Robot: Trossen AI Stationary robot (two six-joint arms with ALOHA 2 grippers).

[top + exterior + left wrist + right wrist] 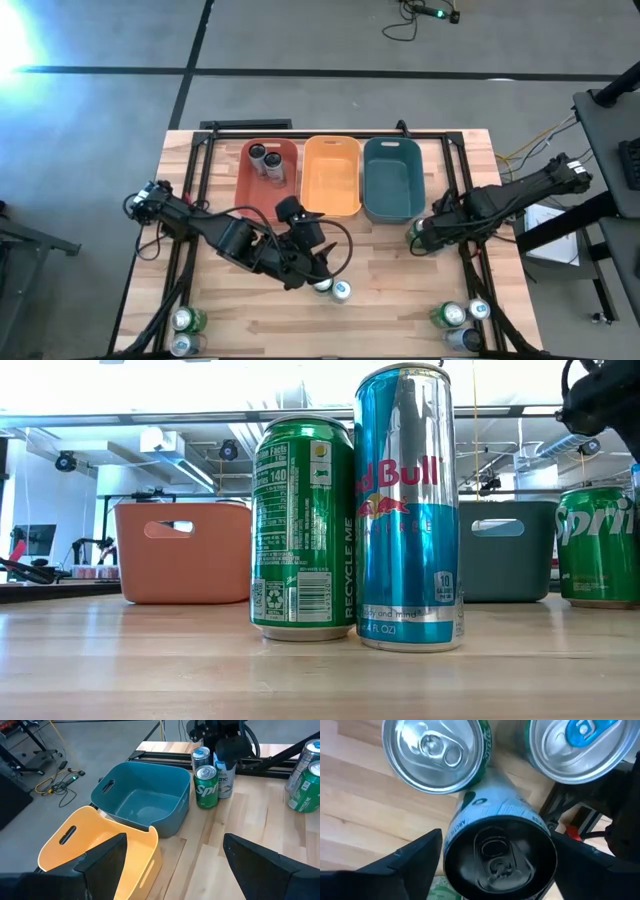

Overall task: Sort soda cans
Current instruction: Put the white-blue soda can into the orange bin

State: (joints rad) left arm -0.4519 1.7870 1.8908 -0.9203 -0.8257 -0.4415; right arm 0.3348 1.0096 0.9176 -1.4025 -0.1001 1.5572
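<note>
The soda cans are small metal cylinders with silver ends; bodies are green, pale blue or black. In the high view they form several groups on the wooden tabletop: a cluster at the lower right, a pair at the lower left, a pair at lower centre, and two dark cans upright in the red tub at upper centre. A further trio stands just right of the teal tub: a green can, a blue-tabbed can, and a pale can with a black top.

The right end effector sits over this trio, fingers apart on either side of the black-topped can; contact cannot be confirmed. The left end effector is at centre frame, below the yellow tub, fingers apart and empty. In the low view a green can and a taller blue can stand touching.
</note>
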